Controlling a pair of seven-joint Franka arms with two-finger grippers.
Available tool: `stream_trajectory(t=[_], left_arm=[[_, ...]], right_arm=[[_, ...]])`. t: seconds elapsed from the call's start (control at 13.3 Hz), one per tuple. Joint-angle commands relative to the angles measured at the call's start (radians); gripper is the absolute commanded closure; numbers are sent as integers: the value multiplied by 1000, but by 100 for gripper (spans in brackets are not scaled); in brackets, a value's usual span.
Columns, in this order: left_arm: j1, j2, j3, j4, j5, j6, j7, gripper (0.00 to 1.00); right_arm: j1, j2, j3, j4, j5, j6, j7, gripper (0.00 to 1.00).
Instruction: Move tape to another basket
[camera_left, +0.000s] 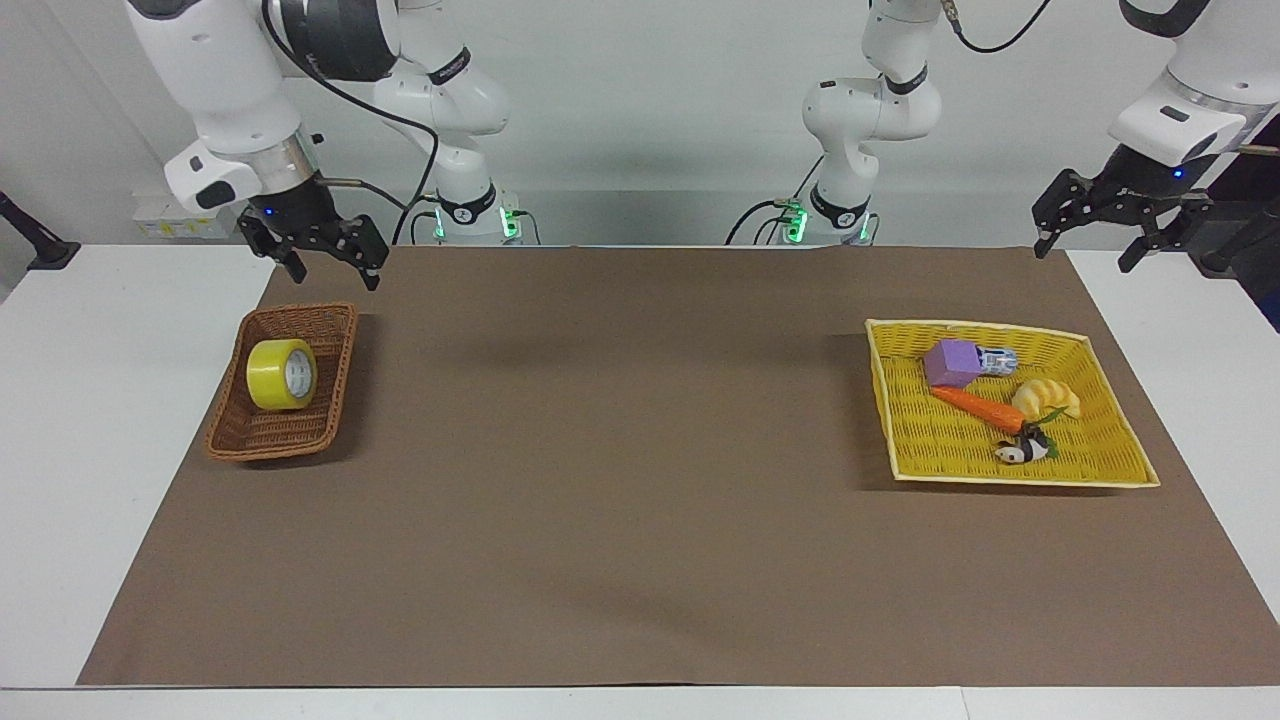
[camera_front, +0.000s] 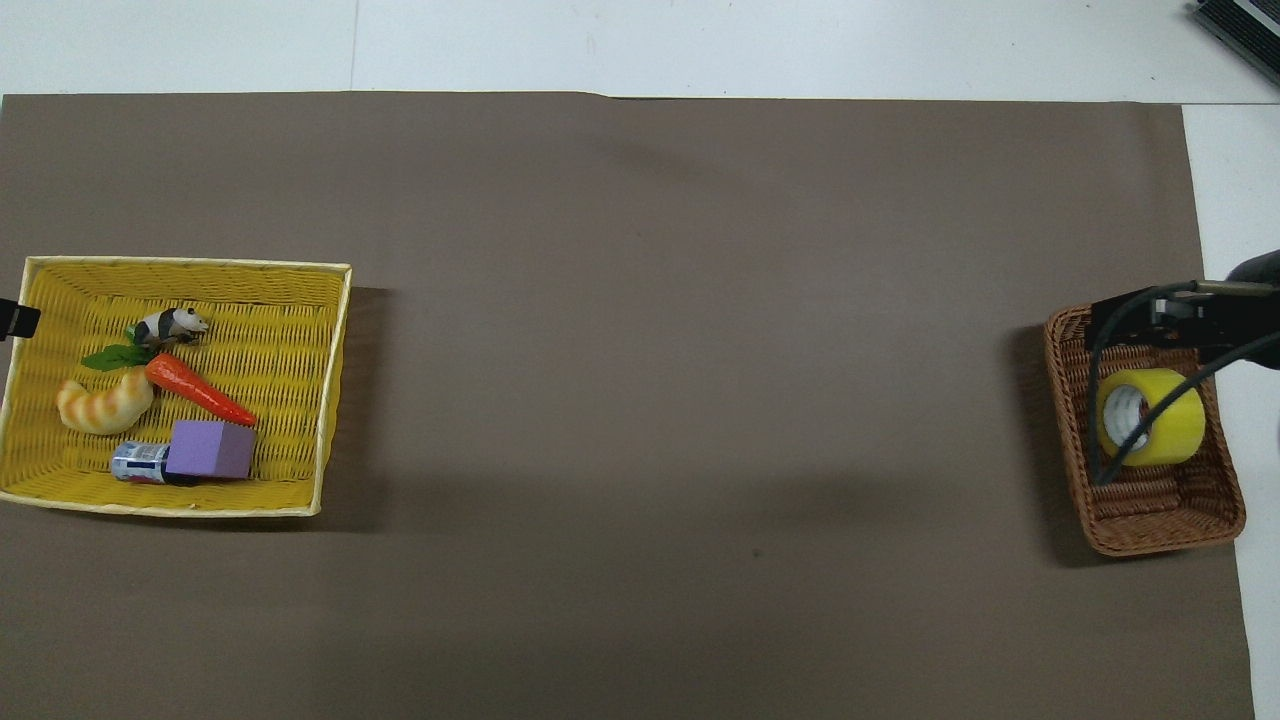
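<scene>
Your right gripper (camera_left: 325, 262) hangs with its jaws spread and empty, nothing between them. Just below the jaws and a little farther from the robots sits the basket (camera_left: 250, 440), the dark woven one at the right arm's end of the bench. The tape (camera_left: 281, 374) lies inside it, tipped on its side so the white core faces out, resting on the basket floor and apart from the jaws. Judging from that, the tape is where the task wants it, and the job looks done or very nearly so; empty jaws lifted above the rim fit a release made so the roll could settle without being dragged.

In the overhead view the same gripper (camera_front: 1150, 318) covers the basket's edge (camera_front: 1160, 530), but that is only height: the facing view shows clear air under it. The right arm stands tall, wrist pointing steeply down.

Your left gripper (camera_left: 1095, 225) waits above the bench corner at the left arm's end, jaws also spread and empty, as far as the slant lets you read them. Below and beside it is the yellow basket (camera_left: 1120, 470), holding a purple block (camera_left: 952, 362), a carrot (camera_left: 980, 408), a croissant toy (camera_left: 1048, 397) and a panda figure (camera_left: 1018, 452).
</scene>
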Motion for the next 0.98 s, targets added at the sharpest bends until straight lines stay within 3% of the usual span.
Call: stream_trajectory(t=[0.0, 0.6, 0.9], left_arm=[[3, -20, -5, -18, 14, -7, 10, 0], [2, -20, -5, -18, 14, -7, 12, 0], [-5, -18, -8, -16, 14, 1, 12, 0]], right_arm=[[-8, 25, 4, 96, 13, -72, -16, 0], [-62, -2, 16, 95, 25, -95, -18, 0], [62, -22, -88, 96, 25, -119, -19, 0]])
